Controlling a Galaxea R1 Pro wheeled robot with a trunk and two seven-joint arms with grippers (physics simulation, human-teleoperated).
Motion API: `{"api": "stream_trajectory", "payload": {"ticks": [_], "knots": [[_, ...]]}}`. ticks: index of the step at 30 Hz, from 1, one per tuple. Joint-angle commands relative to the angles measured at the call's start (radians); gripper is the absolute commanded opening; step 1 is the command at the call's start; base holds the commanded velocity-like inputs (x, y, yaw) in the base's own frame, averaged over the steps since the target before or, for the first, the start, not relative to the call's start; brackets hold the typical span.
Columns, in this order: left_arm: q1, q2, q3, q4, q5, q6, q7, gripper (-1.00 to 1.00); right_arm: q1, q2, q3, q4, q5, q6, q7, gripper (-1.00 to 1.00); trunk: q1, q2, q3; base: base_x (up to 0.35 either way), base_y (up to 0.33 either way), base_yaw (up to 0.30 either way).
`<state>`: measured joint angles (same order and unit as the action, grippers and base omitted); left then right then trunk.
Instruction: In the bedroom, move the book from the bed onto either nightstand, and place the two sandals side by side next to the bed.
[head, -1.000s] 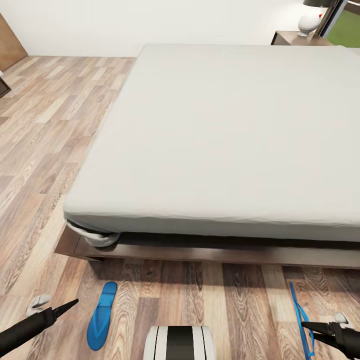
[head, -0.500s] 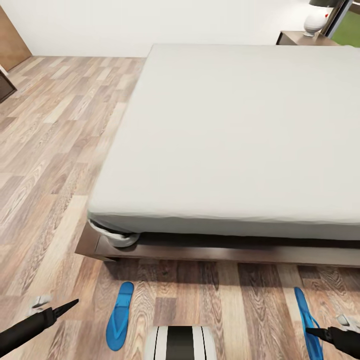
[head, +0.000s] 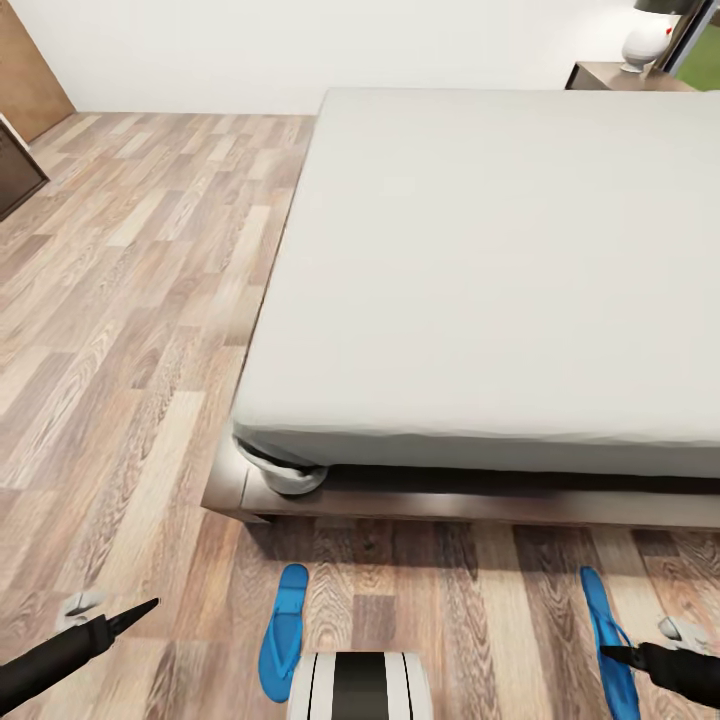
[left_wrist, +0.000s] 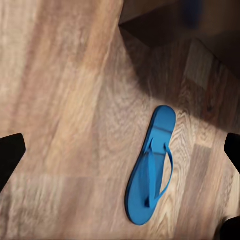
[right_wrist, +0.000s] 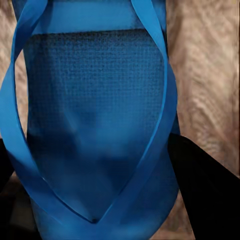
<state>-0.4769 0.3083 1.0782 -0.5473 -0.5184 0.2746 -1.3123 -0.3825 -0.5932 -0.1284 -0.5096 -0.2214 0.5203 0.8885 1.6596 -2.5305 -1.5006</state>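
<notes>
Carrying one blue sandal (head: 606, 640) in the right gripper (head: 612, 654), fingers closing on its strap so that the sole is hanging close under the wrist camera, presumably for bringing it across to its mate. Hovering with the left gripper (head: 140, 608) spread wide and holding nothing, the second sandal (head: 283, 630) lying flat on the wood-plank floor (head: 130, 330) off to that gripper's right, near the corner of the bed (head: 500, 260), apparently within easy reach. Well apart for now, the two sandals, with a nightstand (head: 625, 76) and white lamp (head: 646, 42) waiting beyond the mattress's far edge.
</notes>
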Motion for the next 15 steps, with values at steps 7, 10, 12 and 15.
{"api": "stream_trajectory", "payload": {"ticks": [7,10,12,15], "knots": [[-0.002,-0.001,0.008,0.000,-0.009,0.009,-0.006,1.00,0.001,0.062,0.001,-0.079,0.002,0.006,-0.259,-1.00,0.000,0.000,-0.001,0.000,0.278,0.000],[-0.002,-0.001,0.008,0.000,-0.009,0.009,-0.006,1.00,0.001,0.068,0.001,-0.088,0.002,0.002,-0.320,-1.00,0.000,0.000,-0.001,0.000,0.278,0.000],[-0.002,-0.001,0.008,0.002,-0.009,0.009,-0.005,1.00,0.001,0.069,0.001,-0.091,0.002,-0.023,-0.335,-1.00,0.000,0.000,-0.001,0.000,0.238,0.000],[-0.002,-0.001,0.008,0.004,-0.009,0.009,-0.005,1.00,0.001,0.071,0.001,-0.091,0.002,-0.053,-0.341,-1.00,0.000,0.000,-0.001,0.000,0.099,0.000]]}}
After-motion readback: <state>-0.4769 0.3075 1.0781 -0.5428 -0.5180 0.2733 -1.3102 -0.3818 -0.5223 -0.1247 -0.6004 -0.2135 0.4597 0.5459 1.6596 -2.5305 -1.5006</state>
